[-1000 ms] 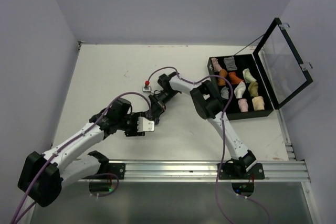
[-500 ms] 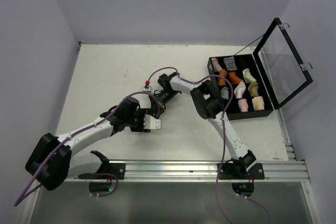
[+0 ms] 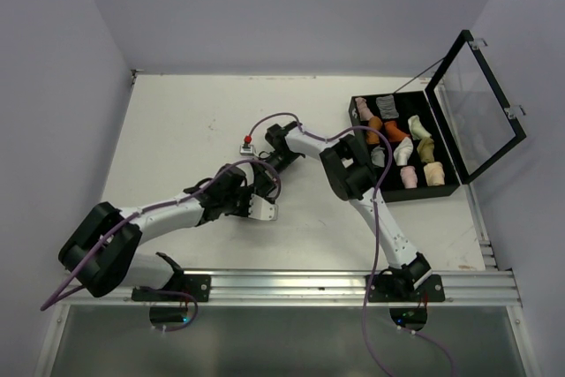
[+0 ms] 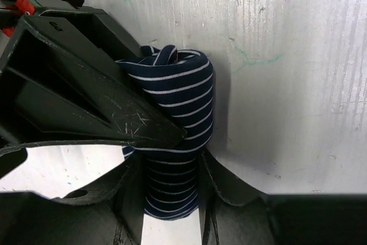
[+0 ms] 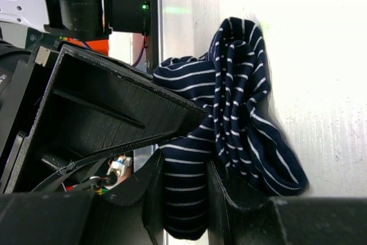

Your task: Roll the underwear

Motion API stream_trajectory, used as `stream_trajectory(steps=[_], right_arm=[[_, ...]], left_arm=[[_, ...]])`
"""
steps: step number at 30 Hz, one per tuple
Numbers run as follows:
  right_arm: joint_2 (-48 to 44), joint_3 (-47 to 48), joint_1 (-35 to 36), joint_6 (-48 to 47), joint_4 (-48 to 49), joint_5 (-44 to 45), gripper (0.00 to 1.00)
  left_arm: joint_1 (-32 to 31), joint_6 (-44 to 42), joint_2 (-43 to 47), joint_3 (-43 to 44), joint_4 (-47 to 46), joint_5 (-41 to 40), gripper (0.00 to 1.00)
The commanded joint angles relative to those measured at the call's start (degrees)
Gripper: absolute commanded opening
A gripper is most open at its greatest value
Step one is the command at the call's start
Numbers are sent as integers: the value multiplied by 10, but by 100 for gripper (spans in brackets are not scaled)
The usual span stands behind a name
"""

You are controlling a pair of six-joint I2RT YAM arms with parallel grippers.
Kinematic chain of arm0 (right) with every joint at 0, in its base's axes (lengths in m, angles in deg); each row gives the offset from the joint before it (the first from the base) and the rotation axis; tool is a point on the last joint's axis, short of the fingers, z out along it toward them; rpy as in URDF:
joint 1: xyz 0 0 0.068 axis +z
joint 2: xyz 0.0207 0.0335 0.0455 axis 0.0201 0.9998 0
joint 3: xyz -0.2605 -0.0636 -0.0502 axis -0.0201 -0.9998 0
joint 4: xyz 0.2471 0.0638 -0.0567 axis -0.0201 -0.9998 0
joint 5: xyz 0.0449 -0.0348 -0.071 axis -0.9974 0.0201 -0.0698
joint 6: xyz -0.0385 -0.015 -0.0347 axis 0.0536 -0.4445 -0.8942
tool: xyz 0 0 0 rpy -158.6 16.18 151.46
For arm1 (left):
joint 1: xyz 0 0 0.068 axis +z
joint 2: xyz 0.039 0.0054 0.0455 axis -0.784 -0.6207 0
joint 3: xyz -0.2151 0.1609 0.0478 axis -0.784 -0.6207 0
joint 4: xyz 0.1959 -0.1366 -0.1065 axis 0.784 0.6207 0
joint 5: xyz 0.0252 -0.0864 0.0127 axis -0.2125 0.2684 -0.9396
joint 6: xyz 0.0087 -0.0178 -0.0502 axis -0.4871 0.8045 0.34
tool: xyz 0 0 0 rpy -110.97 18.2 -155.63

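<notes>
The underwear is navy with thin white stripes, bunched into a short roll on the white table. My left gripper is shut on the roll's lower end, one finger pressed on each side. My right gripper is shut on another part of the same underwear, with loose folds hanging out to its right. Each wrist view shows the other gripper as a black wedge lying across the cloth. In the top view the left gripper and right gripper meet mid-table, and the cloth is hidden between them.
A black case with its clear lid raised stands at the right and holds several rolled garments. The small white box with a red plug is the right arm's wrist camera. A metal rail runs along the near edge.
The left arm has swung right and forward until its gripper met the right one, and its jaws have closed onto the roll. The right arm has stayed put.
</notes>
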Motion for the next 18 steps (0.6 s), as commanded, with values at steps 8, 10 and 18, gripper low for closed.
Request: stream_trajectory(steps=[8,10,18], right_arm=[[29,-8,-54,-30,-11,162,31],[26,6,-79,-26,-12,172,35],[-42,45,-137,-11,49,248,50]], left_arm=[[-15,8,-31,0,157,33,4],[-16,8,-22,-5,168,35,3],[-18,17,-37,1,223,47,0]])
